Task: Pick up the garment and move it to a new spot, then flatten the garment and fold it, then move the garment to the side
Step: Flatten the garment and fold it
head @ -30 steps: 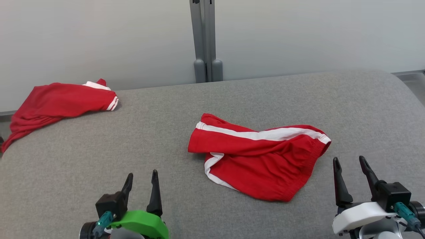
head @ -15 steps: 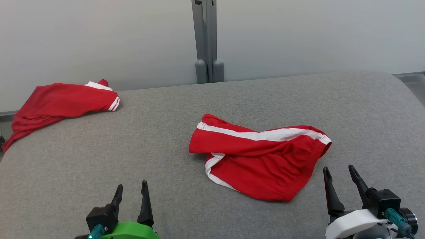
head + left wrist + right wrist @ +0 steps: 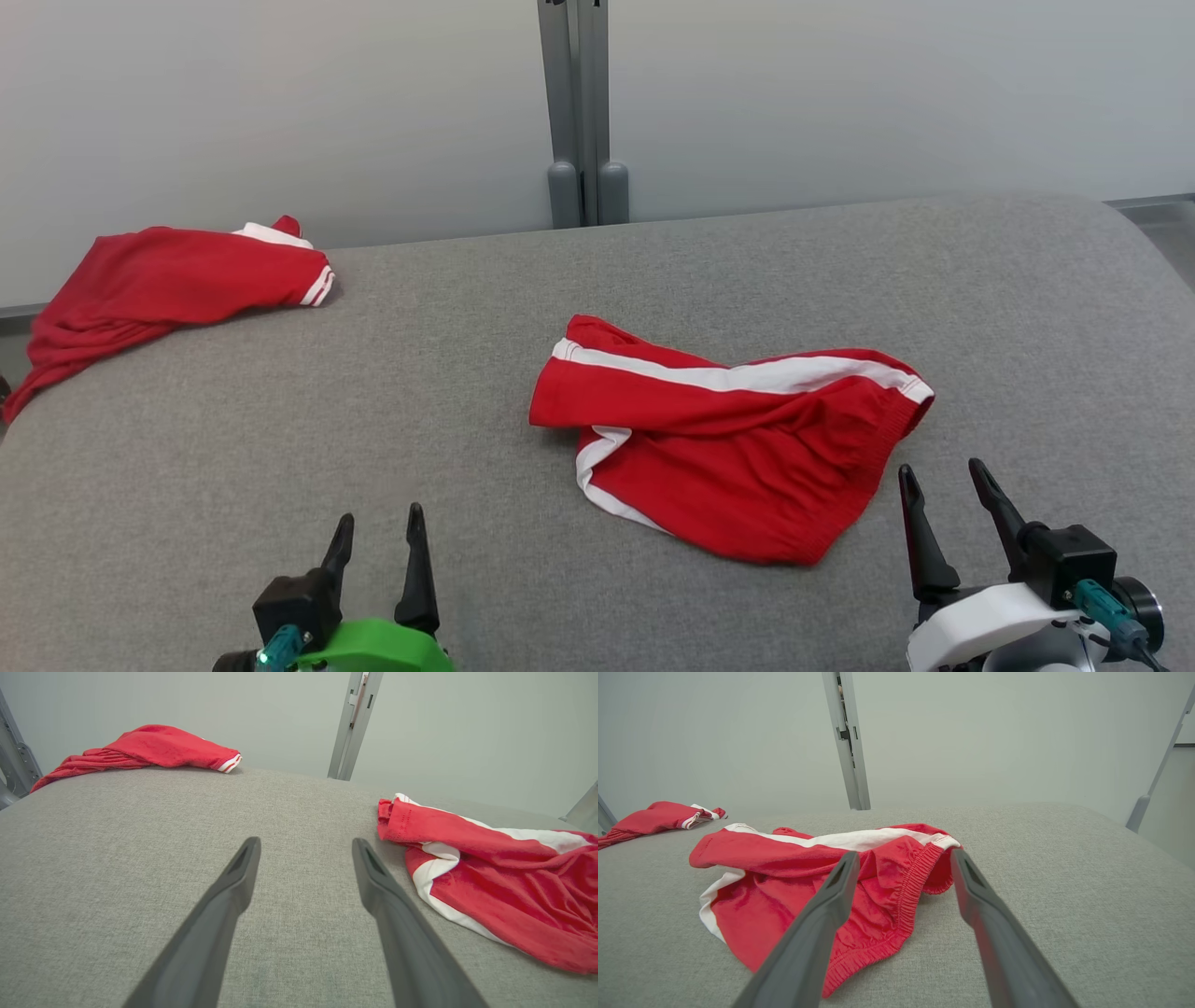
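Shorts [image 3: 738, 448] crumpled, underside hidden | left hand [image 3: 381, 513] spread, empty | right hand [image 3: 939, 467] spread, empty

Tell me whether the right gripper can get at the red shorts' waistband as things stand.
Probably yes. The right gripper is open and aimed at the waistband of the red shorts, with bare grey surface between them and nothing in the way.

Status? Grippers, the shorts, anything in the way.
Left gripper open, empty. Right gripper open, empty, near the waistband of the red shorts, not touching. Shorts crumpled mid-surface. Second red garment far left, out of the way.
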Motion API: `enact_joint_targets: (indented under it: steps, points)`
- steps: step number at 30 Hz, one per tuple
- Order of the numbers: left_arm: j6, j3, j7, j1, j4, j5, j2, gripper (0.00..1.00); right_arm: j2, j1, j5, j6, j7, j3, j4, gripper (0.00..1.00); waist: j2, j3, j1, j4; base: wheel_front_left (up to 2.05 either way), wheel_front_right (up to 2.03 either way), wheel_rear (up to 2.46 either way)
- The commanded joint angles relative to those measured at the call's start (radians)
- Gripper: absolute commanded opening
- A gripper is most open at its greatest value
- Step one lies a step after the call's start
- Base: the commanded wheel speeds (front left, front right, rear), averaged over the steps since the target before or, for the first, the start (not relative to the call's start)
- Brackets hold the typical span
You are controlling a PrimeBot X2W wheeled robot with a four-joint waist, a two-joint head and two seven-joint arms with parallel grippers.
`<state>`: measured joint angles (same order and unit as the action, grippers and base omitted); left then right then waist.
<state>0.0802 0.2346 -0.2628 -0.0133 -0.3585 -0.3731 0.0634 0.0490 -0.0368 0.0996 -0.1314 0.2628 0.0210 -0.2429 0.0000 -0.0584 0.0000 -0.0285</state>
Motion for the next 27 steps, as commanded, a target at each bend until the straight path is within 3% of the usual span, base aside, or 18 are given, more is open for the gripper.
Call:
enact_joint_targets:
  steps: [1, 12, 19, 27]
  points:
    - [-0.01, 0.005, -0.003, -0.034, -0.007, 0.006, -0.002, 1.0, 0.003, 0.008, 0.002, 0.001, 0.003, 0.0, -0.002, 1.0, 0.0, 0.004, 0.0, -0.001, 0.0, 0.0, 0.0]
    - [-0.121, 0.113, 0.075, -0.289, -0.23, -0.043, -0.01, 1.0, 0.003, 0.042, -0.011, 0.001, 0.003, -0.032, 0.0, 1.0, 0.0, 0.059, 0.0, -0.059, 0.0, 0.0, 0.0]
    - [-0.166, 0.127, 0.142, -0.48, -0.408, -0.169, -0.011, 1.0, 0.002, 0.084, -0.016, 0.001, 0.003, -0.053, 0.011, 1.0, 0.0, 0.161, 0.0, -0.138, 0.0, 0.0, 0.0]
    - [-0.189, 0.164, 0.155, -0.607, -0.561, -0.267, -0.011, 1.0, 0.002, 0.117, -0.003, 0.001, 0.003, -0.057, 0.017, 1.0, 0.0, 0.237, 0.0, -0.193, 0.0, 0.0, 0.0]
